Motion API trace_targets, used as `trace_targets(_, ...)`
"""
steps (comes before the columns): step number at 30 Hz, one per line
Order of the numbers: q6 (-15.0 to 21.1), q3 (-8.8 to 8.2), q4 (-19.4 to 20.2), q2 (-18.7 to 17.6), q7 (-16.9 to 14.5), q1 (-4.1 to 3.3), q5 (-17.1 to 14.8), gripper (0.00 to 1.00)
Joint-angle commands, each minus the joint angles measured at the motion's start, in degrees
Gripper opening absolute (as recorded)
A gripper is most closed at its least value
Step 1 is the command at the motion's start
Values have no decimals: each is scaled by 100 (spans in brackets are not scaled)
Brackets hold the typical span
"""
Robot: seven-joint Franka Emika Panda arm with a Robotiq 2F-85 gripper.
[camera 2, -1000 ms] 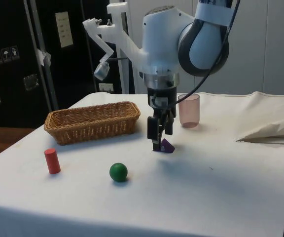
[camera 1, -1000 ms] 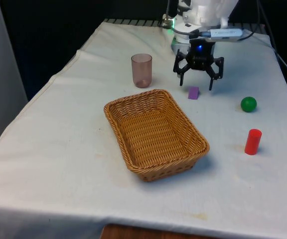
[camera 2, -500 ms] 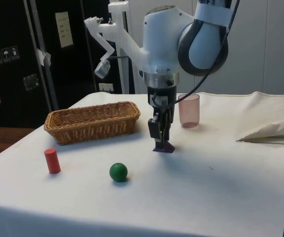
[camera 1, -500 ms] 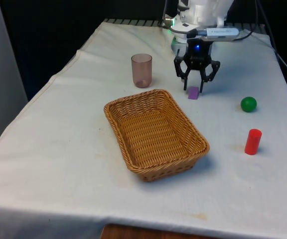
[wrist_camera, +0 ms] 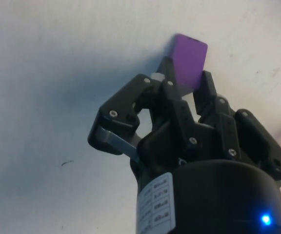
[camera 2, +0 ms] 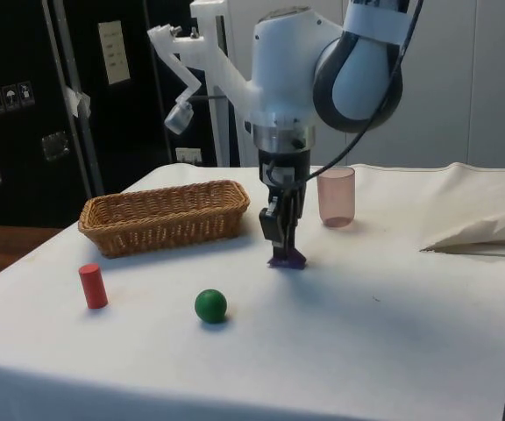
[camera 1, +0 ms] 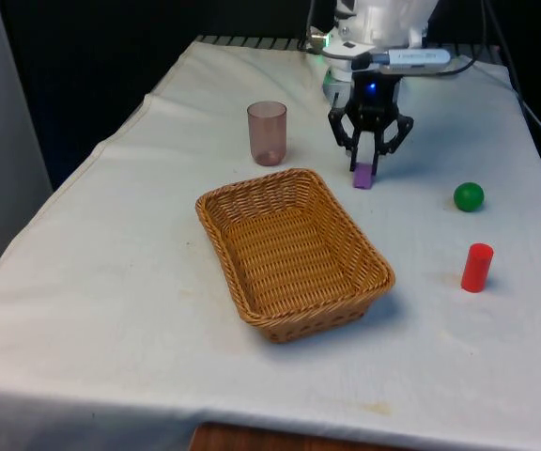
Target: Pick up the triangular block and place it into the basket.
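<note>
Wrist view showed the black two-finger gripper (wrist_camera: 185, 80) pinching the small purple triangular block (wrist_camera: 189, 61) between its fingers, just above the white cloth. From the side, the gripper (camera 2: 282, 253) stood upright over the block (camera 2: 286, 260), which sat at the cloth, whether touching or barely lifted I could not tell. Across the table, the block (camera 1: 363, 176) lay just beyond the far corner of the rectangular woven wicker basket (camera 1: 292, 250), outside it. A translucent pink plastic cup (camera 1: 267, 132) stood to the front view's left of the gripper (camera 1: 369, 164). A green ball (camera 1: 469, 196) and a red cylinder (camera 1: 476, 267) rested well apart towards the front view's right.
</note>
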State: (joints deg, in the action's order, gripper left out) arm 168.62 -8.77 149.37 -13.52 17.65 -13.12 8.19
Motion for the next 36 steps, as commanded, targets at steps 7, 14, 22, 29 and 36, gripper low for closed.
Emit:
trace_targets(7,-258,-23,-46,327,-40,6,11,33)
trace_targets(14,-544,-57,-172,602,-97,6,0,33)
trace_targets(22,-768,-138,-390,739,-155,0,0,33)
trace_targets(29,-991,-229,-733,756,-327,17,-57,33)
trace_targets(36,-1180,-338,-1060,716,-458,29,-86,33)
